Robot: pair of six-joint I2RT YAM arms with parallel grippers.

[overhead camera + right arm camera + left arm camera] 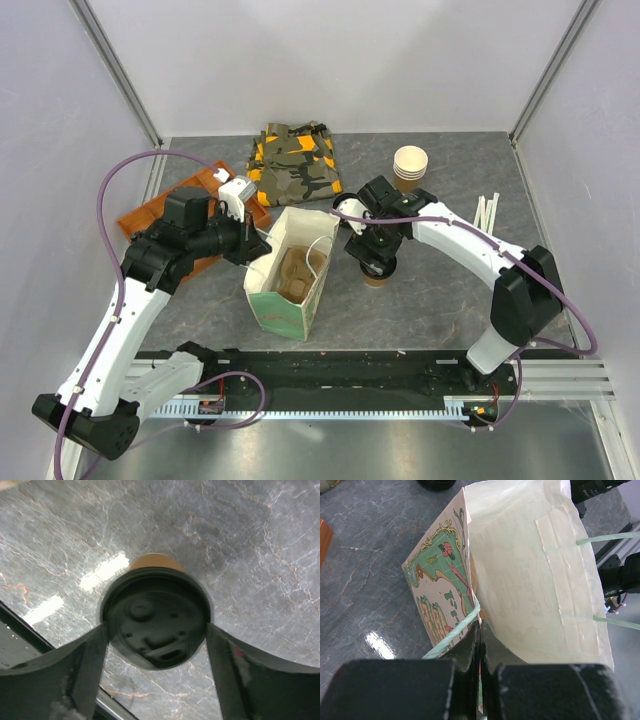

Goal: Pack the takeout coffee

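Right tool squeezes the takeout coffee by its lid, at 3 o'clock from the bag. It looks light and soft, so hold gently, upright. Left tool pinches the bag's edge.

**Obscured and doubtful items**

Top view: the takeout coffee sat mostly under the right hand; only a brown sliver near the cup's base showed.

Right wrist view: the black lid was blurred and its moulded marks unreadable. The cup wall was hidden beneath the lid, save a tan arc at the far rim. The fingers flanking the lid ran off the lower edge.

Left wrist view: the left hand was pinched tight on the paper bag rim, the gripped strip hidden between its fingers. The bag was cut off at the top and right edges.

Top view again: there was a brown shape low inside the bag that could not be identified. The orange tray lay partly behind the left arm. Thin white sticks lay on the surface at far right, too small to name.
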